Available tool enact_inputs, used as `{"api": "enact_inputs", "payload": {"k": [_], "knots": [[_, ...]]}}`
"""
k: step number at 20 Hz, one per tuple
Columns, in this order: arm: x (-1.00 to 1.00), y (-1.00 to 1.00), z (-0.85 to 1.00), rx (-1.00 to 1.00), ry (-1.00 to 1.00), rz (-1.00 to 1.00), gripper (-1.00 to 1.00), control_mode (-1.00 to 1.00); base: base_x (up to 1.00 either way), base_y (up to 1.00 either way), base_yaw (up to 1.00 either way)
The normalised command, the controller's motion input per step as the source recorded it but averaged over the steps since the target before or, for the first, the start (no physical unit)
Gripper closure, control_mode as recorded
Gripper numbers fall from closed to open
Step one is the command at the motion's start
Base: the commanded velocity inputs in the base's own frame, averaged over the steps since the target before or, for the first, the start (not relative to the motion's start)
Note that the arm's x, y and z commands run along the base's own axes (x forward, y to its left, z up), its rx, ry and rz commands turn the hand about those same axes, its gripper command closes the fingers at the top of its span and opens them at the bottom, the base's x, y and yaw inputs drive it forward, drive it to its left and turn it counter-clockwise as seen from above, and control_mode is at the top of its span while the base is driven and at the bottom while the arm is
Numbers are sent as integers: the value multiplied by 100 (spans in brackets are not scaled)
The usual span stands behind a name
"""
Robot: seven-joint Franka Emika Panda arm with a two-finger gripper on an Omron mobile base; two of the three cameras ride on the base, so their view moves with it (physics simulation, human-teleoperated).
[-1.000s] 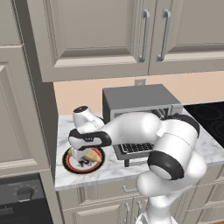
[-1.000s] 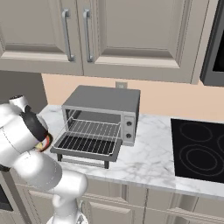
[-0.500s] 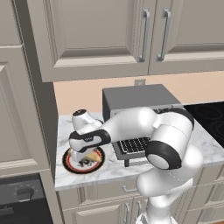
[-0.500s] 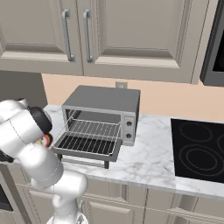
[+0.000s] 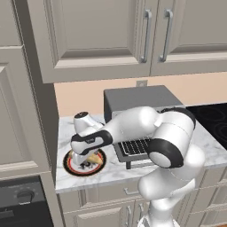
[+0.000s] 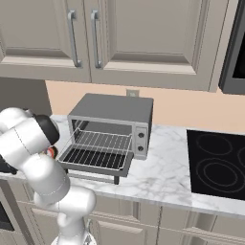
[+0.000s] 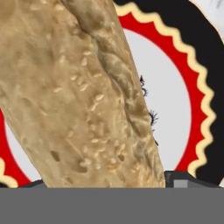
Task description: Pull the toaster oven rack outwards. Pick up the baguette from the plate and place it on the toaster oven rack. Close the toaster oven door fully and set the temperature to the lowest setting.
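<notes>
The baguette (image 7: 78,96), tan and seeded, lies on the plate (image 7: 183,87) with its white centre, red band and black rim. My gripper (image 7: 107,181) is down over it, and one dark fingertip (image 7: 179,178) sits against each side of the bread. In the left base view the gripper (image 5: 83,158) stands on the plate (image 5: 71,168) at the counter's left, with the baguette (image 5: 94,158) partly hidden. The toaster oven (image 6: 115,107) stands to the right. Its door (image 6: 91,165) lies open and flat, and the rack (image 6: 103,141) reaches out of the cavity.
Small knobs (image 6: 140,136) sit on the oven's silver side panel. A black cooktop (image 6: 217,165) lies at the counter's right. Wall cabinets (image 6: 95,38) hang overhead. A tall cabinet (image 5: 22,111) bounds the counter on the left. My arm (image 5: 142,126) spans in front of the oven.
The hand has sunk lower onto the plate, and the jaws have narrowed around the baguette. The oven, door and rack have not moved.
</notes>
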Motion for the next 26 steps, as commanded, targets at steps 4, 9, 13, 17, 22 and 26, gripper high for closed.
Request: {"api": "enact_inputs", "payload": {"k": [4, 9, 13, 17, 22, 26], "knots": [[0, 0, -9, 1, 0, 0, 100, -100, 0, 0, 0], [-33, -13, 39, 2, 0, 0, 100, -100, 0, 0, 0], [-59, -20, 100, 7, 0, 0, 100, -100, 0, 0, 0], [-77, -48, 99, 13, -2, 0, 100, -100, 0, 0, 0], [-83, -54, 97, 2, -2, 0, 100, -100, 0, 0, 0], [-57, -61, 63, -11, -2, 4, 100, -100, 0, 0, 0]]}}
